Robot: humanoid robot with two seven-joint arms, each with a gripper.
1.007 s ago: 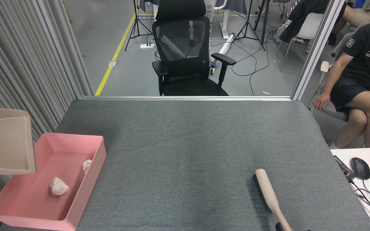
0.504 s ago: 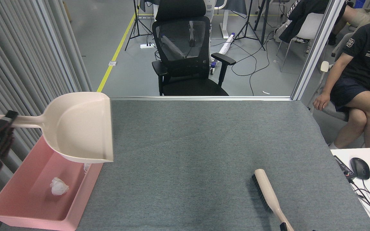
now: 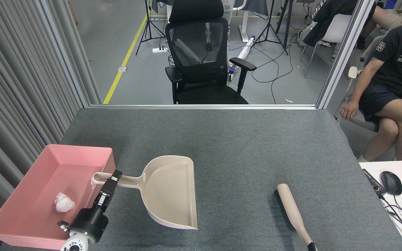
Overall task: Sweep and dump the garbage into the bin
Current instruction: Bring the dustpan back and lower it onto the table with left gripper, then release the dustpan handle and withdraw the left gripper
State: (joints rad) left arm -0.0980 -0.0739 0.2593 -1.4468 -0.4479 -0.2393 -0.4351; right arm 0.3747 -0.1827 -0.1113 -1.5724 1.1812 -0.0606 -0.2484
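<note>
My left gripper [image 3: 113, 178]: clamped on dustpan [image 3: 170, 191] handle. Garbage [image 3: 64, 203]: left of it, inside the pink bin [image 3: 19, 209]. Brush [image 3: 293, 211]: far right on table [image 3: 243, 146]; my right gripper's state I cannot tell.

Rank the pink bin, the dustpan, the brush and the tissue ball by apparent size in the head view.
1. pink bin
2. dustpan
3. brush, partly cut off at the bottom edge
4. tissue ball

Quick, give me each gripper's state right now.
Left gripper: shut on the dustpan handle.
Right gripper: only a black fingertip in view, where the brush handle runs off the bottom edge.
</note>
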